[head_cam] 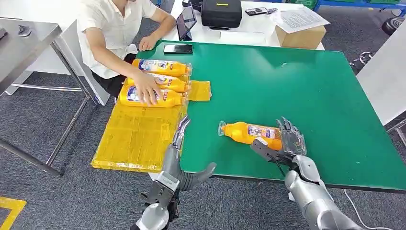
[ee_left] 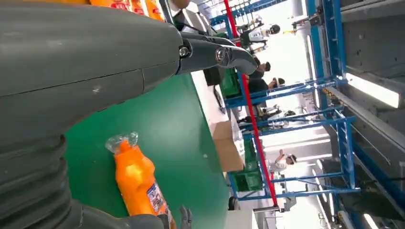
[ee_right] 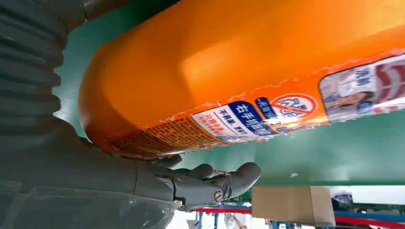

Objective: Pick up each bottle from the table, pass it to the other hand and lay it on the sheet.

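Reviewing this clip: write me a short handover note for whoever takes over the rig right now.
Right robot hand: at the base end of the orange bottle lying on the green table; a firm grip can't be confirmed.
Left robot hand: open, holding nothing, at the table's near edge beside the yellow sheet.
Done: three bottles lie at the sheet's far end, a person's hand on them.
Left: lift this bottle, pass it to the left hand, lay it on the sheet.

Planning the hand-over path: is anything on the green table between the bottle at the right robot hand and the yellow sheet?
Nothing visible on the table lies between the bottle and the sheet. The left robot hand hangs open there; a person's hand presses bottles at the sheet's far end.
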Available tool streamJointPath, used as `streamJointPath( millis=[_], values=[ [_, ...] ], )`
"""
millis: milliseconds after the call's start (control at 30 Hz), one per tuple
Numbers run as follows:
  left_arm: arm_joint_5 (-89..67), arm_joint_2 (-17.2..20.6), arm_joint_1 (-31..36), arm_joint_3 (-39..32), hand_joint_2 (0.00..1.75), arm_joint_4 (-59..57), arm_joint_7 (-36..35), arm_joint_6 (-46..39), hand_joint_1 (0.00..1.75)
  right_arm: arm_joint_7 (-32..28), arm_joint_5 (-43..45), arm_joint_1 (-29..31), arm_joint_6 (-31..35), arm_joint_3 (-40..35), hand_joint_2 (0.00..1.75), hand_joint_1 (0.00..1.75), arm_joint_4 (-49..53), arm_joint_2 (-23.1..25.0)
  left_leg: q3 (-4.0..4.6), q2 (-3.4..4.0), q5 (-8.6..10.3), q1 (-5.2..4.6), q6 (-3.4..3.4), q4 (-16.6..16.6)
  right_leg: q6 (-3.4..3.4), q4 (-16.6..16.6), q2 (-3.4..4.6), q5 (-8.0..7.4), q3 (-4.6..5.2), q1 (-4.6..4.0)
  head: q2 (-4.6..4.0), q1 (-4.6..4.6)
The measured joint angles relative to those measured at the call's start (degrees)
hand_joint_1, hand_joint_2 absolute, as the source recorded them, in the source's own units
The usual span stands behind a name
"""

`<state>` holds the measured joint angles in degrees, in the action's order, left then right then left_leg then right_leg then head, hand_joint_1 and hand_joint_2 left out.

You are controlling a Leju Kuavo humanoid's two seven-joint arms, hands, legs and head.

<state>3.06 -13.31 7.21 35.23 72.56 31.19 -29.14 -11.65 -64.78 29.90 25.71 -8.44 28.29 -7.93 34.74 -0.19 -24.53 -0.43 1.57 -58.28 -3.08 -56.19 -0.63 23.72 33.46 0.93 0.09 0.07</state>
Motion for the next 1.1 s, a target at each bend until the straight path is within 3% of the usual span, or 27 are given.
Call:
streamJointPath(
  millis=[33,100,333,500,633,700,767,1000,1033,1067,1100],
  values=[
    [0.0,0.0,0.0,0.0,1.75,0.0,0.0,0.0,0.0,0.0,0.0,0.1,0.0,0.0,1.75,1.66,-0.2,0.0,-0.04,0.0,0.02,0.0,0.03,0.0,-0.01,0.0,0.0,-0.01,-0.05,0.0,0.0,0.0],
    [0.0,0.0,0.0,0.0,1.75,0.0,0.0,0.0,0.0,0.2,0.0,0.1,-0.2,-0.2,1.75,1.75,-0.7,-0.1,-0.15,0.0,0.02,0.0,0.03,0.0,-0.02,0.0,0.0,-0.02,-0.17,0.0,0.0,0.0],
    [-1.0,0.0,0.1,0.2,1.75,0.0,-1.4,0.1,0.0,6.6,0.2,0.8,-6.5,-0.5,1.75,1.75,-1.4,-1.0,-0.48,0.02,0.01,0.0,0.04,0.0,-0.03,0.1,0.01,-0.02,-0.27,0.0,0.0,0.02],
    [-1.4,0.0,0.1,0.2,1.75,0.0,-1.8,0.3,0.0,6.0,2.3,0.8,-7.6,-0.5,1.75,1.75,-1.4,-1.8,-0.76,-0.02,-0.13,0.01,0.21,0.0,-0.14,0.2,-0.03,0.11,-0.25,-0.01,0.0,0.0],
    [-1.6,0.1,0.0,0.0,1.75,0.0,-1.9,0.9,0.0,-2.0,10.5,0.5,-12.6,1.4,1.75,1.75,-1.4,-2.0,-0.84,0.03,-0.18,0.03,0.22,0.0,-0.15,0.2,0.0,0.11,-0.37,-0.03,0.0,0.02],
    [-0.3,0.1,-0.1,-0.2,1.75,0.0,-1.2,1.0,0.0,-8.6,19.1,0.3,-19.5,3.7,1.75,1.75,-1.0,-1.9,-0.99,0.16,-0.37,0.08,0.1,0.0,-0.11,0.3,0.13,0.05,-1.03,-0.09,0.0,0.07],
    [2.6,0.1,-0.1,-0.5,1.75,0.0,-1.0,1.8,0.0,-14.5,25.4,-1.3,-24.9,5.6,1.75,1.75,0.2,-0.9,-1.11,0.62,-0.4,0.09,0.1,0.0,-0.03,0.3,0.51,-0.03,-1.03,-0.11,0.0,0.02],
    [15.0,0.1,-0.2,-2.5,1.75,-0.5,-4.9,7.1,0.0,-20.5,37.9,-7.5,-29.0,7.5,1.75,1.75,8.4,2.4,-0.92,0.62,-0.34,0.16,0.11,0.0,-0.01,0.2,0.52,-0.03,-0.92,-0.16,0.0,0.0],
    [16.1,0.1,-0.1,-2.9,0.0,-0.8,-5.2,7.6,0.0,-20.6,39.4,-8.6,-29.3,7.4,1.75,1.75,10.2,3.1,-0.84,0.62,-0.32,0.15,0.09,0.0,-0.01,0.2,0.52,-0.03,-0.85,-0.16,0.0,0.02],
    [17.7,0.1,-0.1,-3.3,1.75,-1.2,-6.0,8.6,0.0,-20.5,41.0,-9.5,-29.5,7.2,1.75,1.75,12.2,4.0,-0.76,0.62,-0.29,0.15,0.08,0.0,-0.01,0.2,0.52,-0.04,-0.77,-0.15,0.0,-0.02],
    [19.2,0.1,0.0,-3.5,1.75,-1.7,-7.1,9.8,0.0,-20.1,42.5,-10.3,-29.9,6.8,1.75,1.75,14.0,4.6,-0.65,0.62,-0.26,0.15,0.1,0.0,-0.01,0.2,0.52,-0.05,-0.66,-0.15,0.0,0.02]
  ],
)
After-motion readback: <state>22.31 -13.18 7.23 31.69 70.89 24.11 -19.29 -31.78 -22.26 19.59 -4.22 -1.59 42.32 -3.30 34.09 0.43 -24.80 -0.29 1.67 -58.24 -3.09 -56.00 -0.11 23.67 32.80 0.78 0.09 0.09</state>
